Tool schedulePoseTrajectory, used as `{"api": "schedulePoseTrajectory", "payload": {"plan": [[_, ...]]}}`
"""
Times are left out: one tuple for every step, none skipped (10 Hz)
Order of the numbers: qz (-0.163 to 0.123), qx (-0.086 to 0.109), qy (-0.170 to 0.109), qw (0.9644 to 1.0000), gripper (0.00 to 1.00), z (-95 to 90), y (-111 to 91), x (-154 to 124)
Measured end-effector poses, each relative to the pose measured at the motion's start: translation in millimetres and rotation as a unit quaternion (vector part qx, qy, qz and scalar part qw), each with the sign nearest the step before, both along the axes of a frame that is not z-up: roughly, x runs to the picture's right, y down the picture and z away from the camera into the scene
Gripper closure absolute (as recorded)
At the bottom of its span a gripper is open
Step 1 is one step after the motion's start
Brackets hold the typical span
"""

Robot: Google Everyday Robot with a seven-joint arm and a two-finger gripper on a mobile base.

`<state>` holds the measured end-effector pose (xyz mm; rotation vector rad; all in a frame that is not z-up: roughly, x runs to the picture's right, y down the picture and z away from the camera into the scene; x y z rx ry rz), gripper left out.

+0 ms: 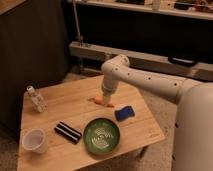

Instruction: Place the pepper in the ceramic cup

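Nearest me, at the front left corner of the table [70, 107], the ceramic cup [35, 140] stands upright. To its right lies a black block with pale stripes [68, 132], then the green ridged plate [102, 135] close to the front edge. Behind the plate and to its right sits the blue sponge [124, 113]. Just left of the sponge, near the table's middle, the pepper [100, 101] lies flat on the wood, well apart from the cup. My pincer [106, 97] points down right over the pepper; I cannot tell whether it is wide or narrow, or whether it touches. At the far left stands a small clear bottle [36, 98]. The white arm [150, 82] reaches in from the right.
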<state>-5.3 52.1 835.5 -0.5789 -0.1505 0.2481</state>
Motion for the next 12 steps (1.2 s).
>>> {"api": "schedulePoseTrajectory", "payload": {"plan": [[0.019, -0.001, -0.001, 0.9998, 0.34, 9.3, 7.6, -1.2], [0.033, 0.000, -0.004, 0.9994, 0.34, 15.5, 12.4, -2.4], [0.043, 0.003, -0.006, 0.9990, 0.34, 18.8, 13.6, -3.1], [0.053, 0.008, -0.009, 0.9985, 0.34, 22.3, 13.5, -4.7], [0.058, 0.012, -0.011, 0.9982, 0.34, 24.4, 11.7, -6.0], [0.061, 0.015, -0.011, 0.9980, 0.34, 26.3, 10.1, -6.8], [0.065, 0.018, -0.011, 0.9977, 0.34, 28.4, 7.4, -8.3], [0.067, 0.018, -0.008, 0.9975, 0.34, 32.0, 6.2, -9.1], [0.071, 0.016, -0.005, 0.9973, 0.34, 37.2, 6.0, -10.8], [0.071, 0.013, -0.001, 0.9974, 0.34, 42.4, 7.4, -11.4], [0.064, 0.010, 0.007, 0.9979, 0.34, 49.5, 8.7, -13.2], [0.052, 0.008, 0.014, 0.9985, 0.34, 54.0, 9.2, -17.5]]}}
